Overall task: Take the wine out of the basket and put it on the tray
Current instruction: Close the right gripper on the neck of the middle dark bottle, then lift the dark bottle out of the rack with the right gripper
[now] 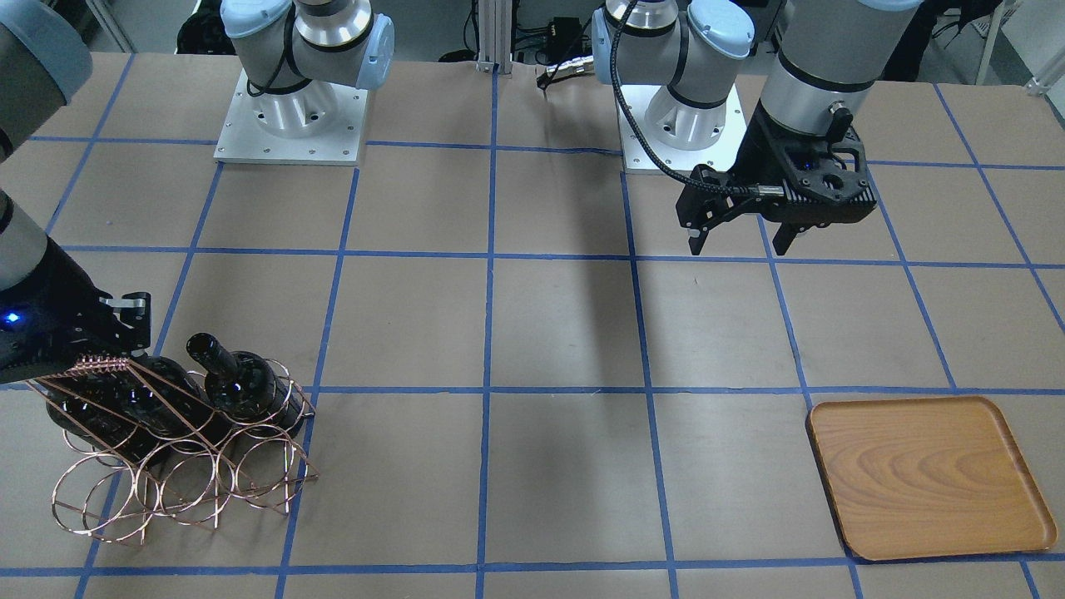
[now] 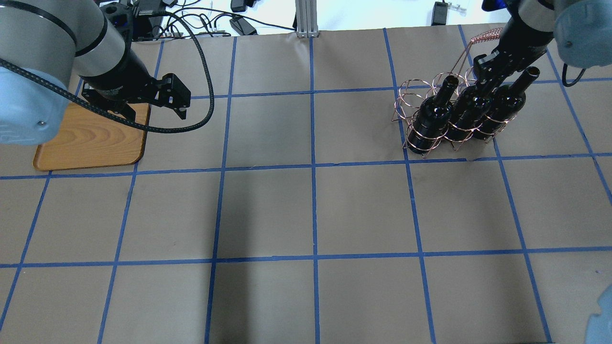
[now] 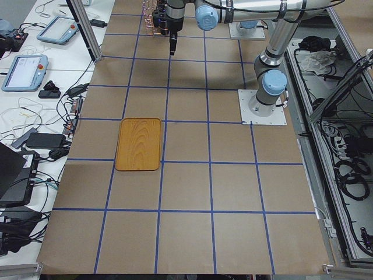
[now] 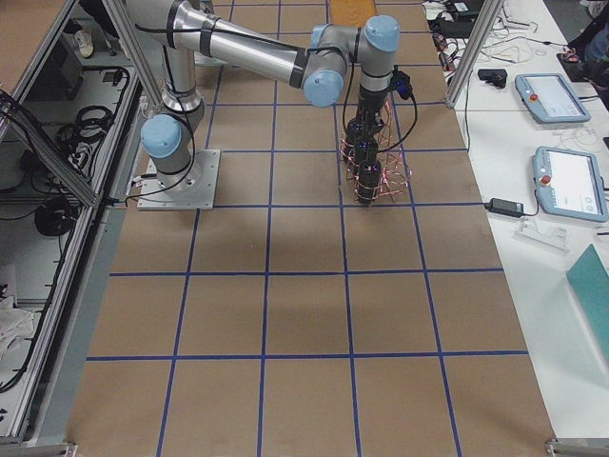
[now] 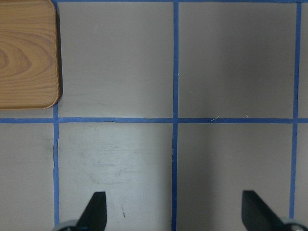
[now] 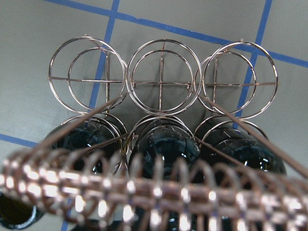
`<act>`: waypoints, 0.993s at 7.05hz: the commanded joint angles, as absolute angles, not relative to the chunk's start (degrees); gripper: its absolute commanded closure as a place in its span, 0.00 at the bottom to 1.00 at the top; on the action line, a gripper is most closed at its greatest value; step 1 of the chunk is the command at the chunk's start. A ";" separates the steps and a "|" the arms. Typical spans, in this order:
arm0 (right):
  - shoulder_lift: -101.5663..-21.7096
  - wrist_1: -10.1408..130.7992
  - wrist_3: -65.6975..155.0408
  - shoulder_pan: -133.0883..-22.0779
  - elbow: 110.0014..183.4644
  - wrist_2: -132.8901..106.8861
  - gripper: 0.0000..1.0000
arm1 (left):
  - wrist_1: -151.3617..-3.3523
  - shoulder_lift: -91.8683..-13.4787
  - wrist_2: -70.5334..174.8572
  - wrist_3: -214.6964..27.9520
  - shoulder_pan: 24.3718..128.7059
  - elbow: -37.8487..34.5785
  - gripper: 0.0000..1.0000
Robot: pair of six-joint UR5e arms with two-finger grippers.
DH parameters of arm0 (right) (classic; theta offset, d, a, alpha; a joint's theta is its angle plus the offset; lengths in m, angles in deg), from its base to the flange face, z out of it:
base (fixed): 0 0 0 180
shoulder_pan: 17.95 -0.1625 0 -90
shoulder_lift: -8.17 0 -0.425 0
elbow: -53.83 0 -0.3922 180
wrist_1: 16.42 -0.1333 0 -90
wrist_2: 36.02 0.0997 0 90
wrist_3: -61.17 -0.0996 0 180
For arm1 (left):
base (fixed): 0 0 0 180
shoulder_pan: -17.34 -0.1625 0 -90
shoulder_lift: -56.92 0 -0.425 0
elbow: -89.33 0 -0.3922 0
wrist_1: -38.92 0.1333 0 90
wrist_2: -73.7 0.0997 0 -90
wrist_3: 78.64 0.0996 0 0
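Observation:
Three wine bottles lie side by side in the copper wire basket (image 2: 412, 91) at the far right of the overhead view: one (image 2: 430, 119), the middle one (image 2: 468, 112) and one (image 2: 507, 102). My right gripper (image 2: 483, 71) is down at the middle bottle's neck, just under the coiled handle (image 6: 154, 192); it is shut on the neck. The wooden tray (image 2: 91, 138) lies far left with nothing on it. My left gripper (image 2: 155, 112) is open and empty, hovering by the tray's corner (image 5: 26, 53).
The basket's front rings (image 6: 163, 77) hold nothing. The two arm bases (image 1: 291, 116) are bolted near the robot's edge. An aluminium post (image 2: 303, 19) and cables stand at the far edge. Teach pendants (image 4: 561, 181) lie on the side bench.

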State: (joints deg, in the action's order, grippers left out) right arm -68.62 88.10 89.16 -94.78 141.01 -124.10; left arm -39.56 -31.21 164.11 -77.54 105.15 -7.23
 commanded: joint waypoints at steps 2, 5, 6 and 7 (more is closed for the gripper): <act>-72.75 72.14 89.03 -96.17 131.45 -124.88 1.00 | -39.91 -31.67 164.31 -77.59 105.15 -7.69 0.00; -79.18 64.54 89.03 -97.92 131.26 -126.10 1.00 | -39.91 -31.67 164.31 -77.59 105.15 -8.05 0.00; -80.06 63.75 87.55 -100.28 131.26 -126.63 1.00 | -39.92 -31.32 164.14 -77.50 105.15 -8.31 0.00; -80.25 63.13 82.41 -104.05 131.26 -126.38 1.00 | -39.92 -31.50 164.05 -78.02 105.06 -8.31 0.00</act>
State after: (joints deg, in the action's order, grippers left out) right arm -79.60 64.09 86.71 -100.31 131.29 -126.29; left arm -39.90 -31.45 164.15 -77.64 105.13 -8.19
